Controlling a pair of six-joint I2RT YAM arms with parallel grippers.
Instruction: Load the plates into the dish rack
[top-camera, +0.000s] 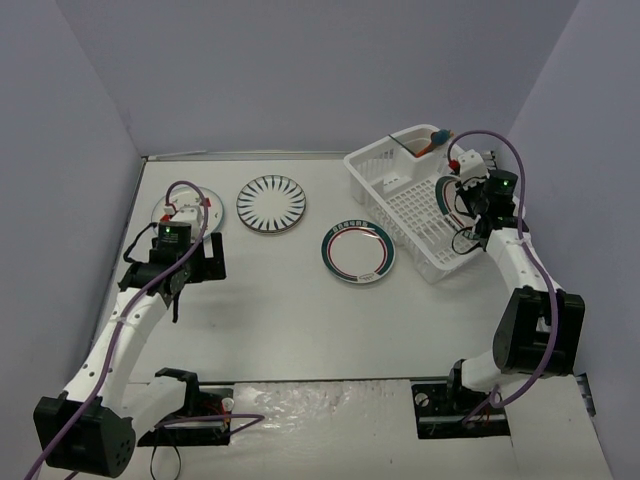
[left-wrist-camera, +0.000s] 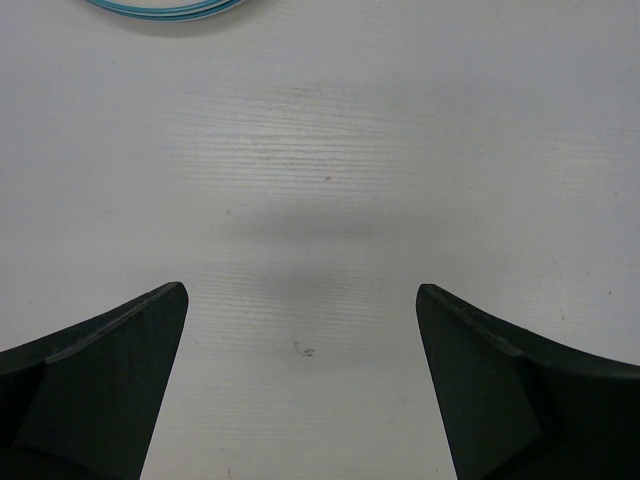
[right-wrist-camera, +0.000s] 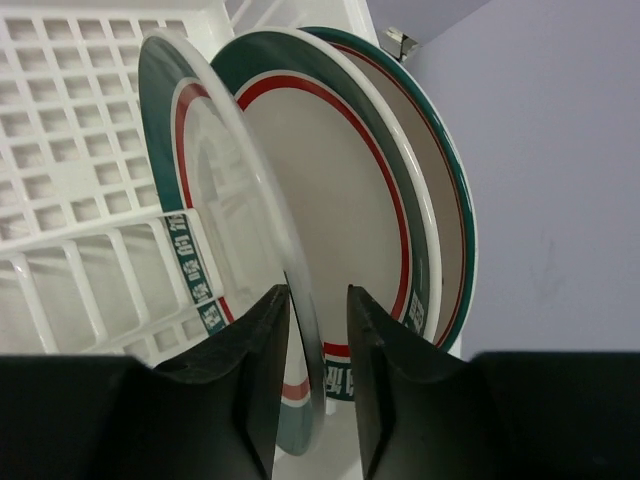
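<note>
Between the right end effector's (right-wrist-camera: 318, 295) fingers (right-wrist-camera: 255, 380) sits the bottom rim of the front plate (right-wrist-camera: 225, 220), green-and-red rimmed, standing on edge in the dish rack (right-wrist-camera: 70, 120). The jaws are parted only narrowly. One finger is at the rim and a sliver of gap shows on the other side, so they straddle it rather than clamp it. Just behind the front plate, further from the end effector, stands the middle plate (right-wrist-camera: 330, 200) with the same rim. Behind that is the back plate (right-wrist-camera: 440, 190), also upright. All three lean slightly and sit close together at the rack's end nearest this end effector. The rack's slotted floor stretches away to the end effector's left. Its utensil cup (top-camera: 415, 140) is at the far corner, beyond the end effector.

Left of the right end effector, outside the rack and flat on the surface (left-wrist-camera: 320, 150), lies the loose green-and-red plate (top-camera: 358, 252), just beside the rack wall. Further left again is the striped plate (top-camera: 271, 204), also flat.

Left end effector (left-wrist-camera: 300, 290): jaws wide apart, nothing between them, well above bare surface. Just ahead of it lies the half-hidden plate (top-camera: 212, 217), partly covered by the arm's cable. Only a teal rim of a plate shows at the top edge of the left wrist view.
</note>
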